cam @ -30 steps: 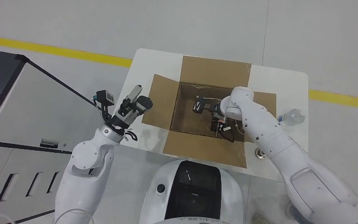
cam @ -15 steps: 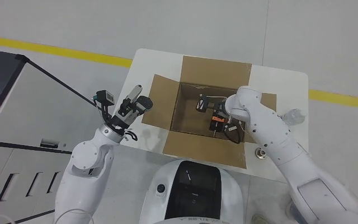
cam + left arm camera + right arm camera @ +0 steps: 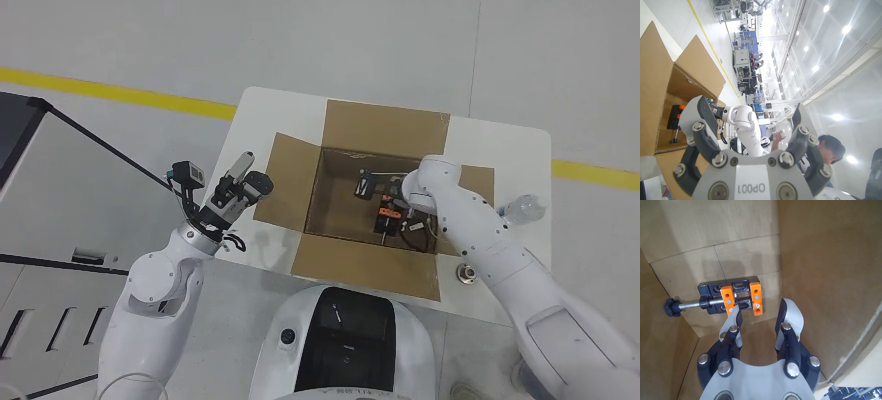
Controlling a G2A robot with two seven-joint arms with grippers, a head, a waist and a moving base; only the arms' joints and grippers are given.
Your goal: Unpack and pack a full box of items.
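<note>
The cardboard box stands open in the middle of the white counter, its flaps folded out, and the right gripper hangs inside it, low over a small bench vise. The vise lies flat on the box floor near a corner, left of centre in the right wrist view: a black body, two orange clamp blocks, and a threaded screw that ends in a black knob pointing at the side wall. It is the one item I can make out in the box. The right fingers are spread wide and hold nothing. One tip overlaps the nearer orange block, though whether it touches cannot be told; the other is off to the side of the vise. This looks like the unpacking stage, with the reach for the vise in hand. The next move calls for centring the spread fingers across the black body or the two blocks, coming down, and closing before lifting it clear of the walls. The screw and knob make it lopsided, so a grip near the middle seems safer. The left gripper is held off the counter's left edge, its fingers also spread and holding nothing. A clear plastic bottle lies on the counter at the right of the top view, outside the box.
</note>
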